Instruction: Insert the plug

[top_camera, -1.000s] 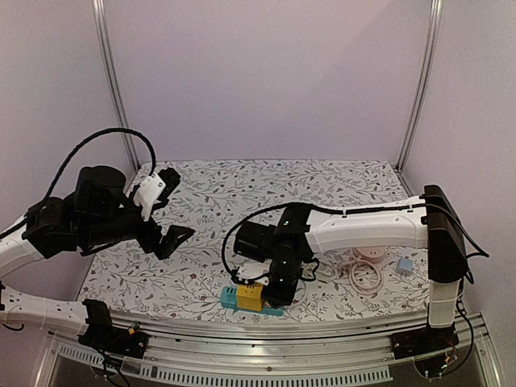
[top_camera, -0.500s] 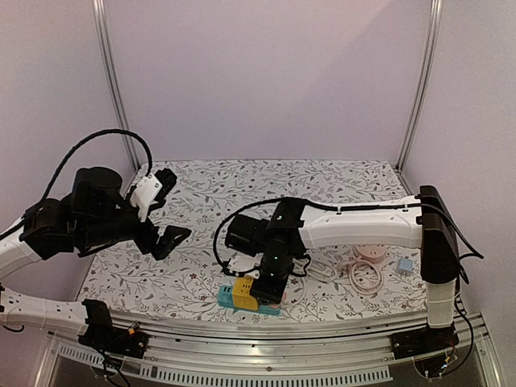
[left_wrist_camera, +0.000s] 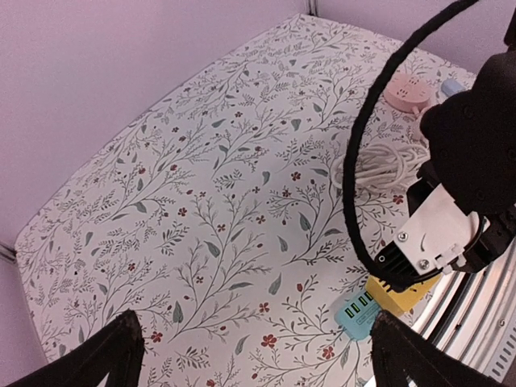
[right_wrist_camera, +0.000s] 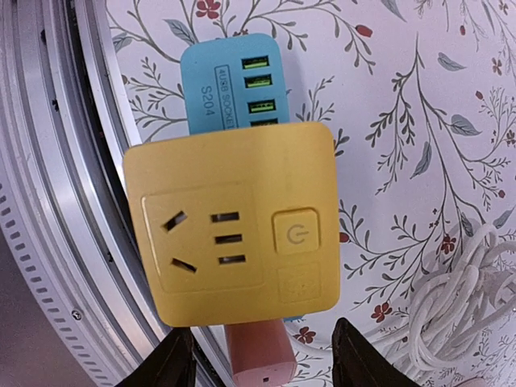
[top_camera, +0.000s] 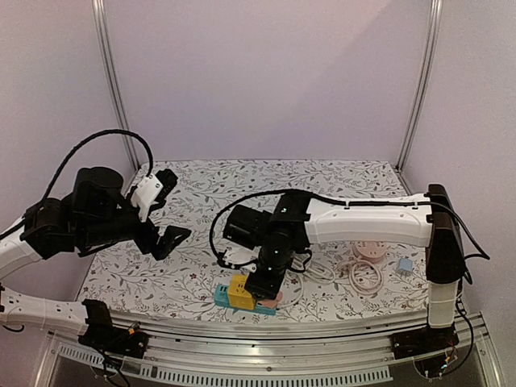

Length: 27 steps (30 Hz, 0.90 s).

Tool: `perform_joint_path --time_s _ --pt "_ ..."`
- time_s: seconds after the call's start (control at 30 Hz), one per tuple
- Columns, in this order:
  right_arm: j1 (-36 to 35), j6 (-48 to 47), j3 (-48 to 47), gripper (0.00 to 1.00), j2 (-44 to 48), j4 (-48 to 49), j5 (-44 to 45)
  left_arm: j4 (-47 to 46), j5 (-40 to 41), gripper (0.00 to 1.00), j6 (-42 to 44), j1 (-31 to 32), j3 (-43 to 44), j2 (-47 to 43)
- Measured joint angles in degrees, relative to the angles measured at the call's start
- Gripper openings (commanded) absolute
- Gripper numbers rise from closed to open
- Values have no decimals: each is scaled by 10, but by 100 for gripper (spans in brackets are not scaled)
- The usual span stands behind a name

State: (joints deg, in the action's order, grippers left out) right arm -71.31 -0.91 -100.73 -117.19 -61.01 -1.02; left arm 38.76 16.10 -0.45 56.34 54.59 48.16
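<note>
Yellow square socket (right_wrist_camera: 230, 234), rounded pink plug (right_wrist_camera: 258, 348) between spread right gripper (right_wrist_camera: 266, 361); left gripper (left_wrist_camera: 251, 351) spread

soft, even, purplish light with weak shadows; views sharp, only the right hand (right_wrist_camera: 262, 359) slightly blurred up close.

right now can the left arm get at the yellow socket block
Probably not from above: the right gripper hangs directly over the yellow socket block. The open left gripper is off to its left; only that side looks free.

Yellow socket block (right_wrist_camera: 230, 222) hides part of the pink plug (right_wrist_camera: 260, 355)
</note>
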Motion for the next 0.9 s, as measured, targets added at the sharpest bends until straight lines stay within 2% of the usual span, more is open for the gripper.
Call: perform_joint_path --time_s 0.23,0.37,0.57,0.77,0.9 --pt "0 19 14 61 48 12 -2 11 -4 97 13 0 11 18" --pt "0 22 52 61 93 42 -12 15 -9 96 16 0 25 28" --pt "19 22 207 61 206 135 -52 15 -29 92 20 0 45 47" --pt "70 23 362 60 327 258 -107 15 -88 90 26 0 70 81" --pt "80 20 441 58 385 334 -134 14 -113 89 26 0 83 108"
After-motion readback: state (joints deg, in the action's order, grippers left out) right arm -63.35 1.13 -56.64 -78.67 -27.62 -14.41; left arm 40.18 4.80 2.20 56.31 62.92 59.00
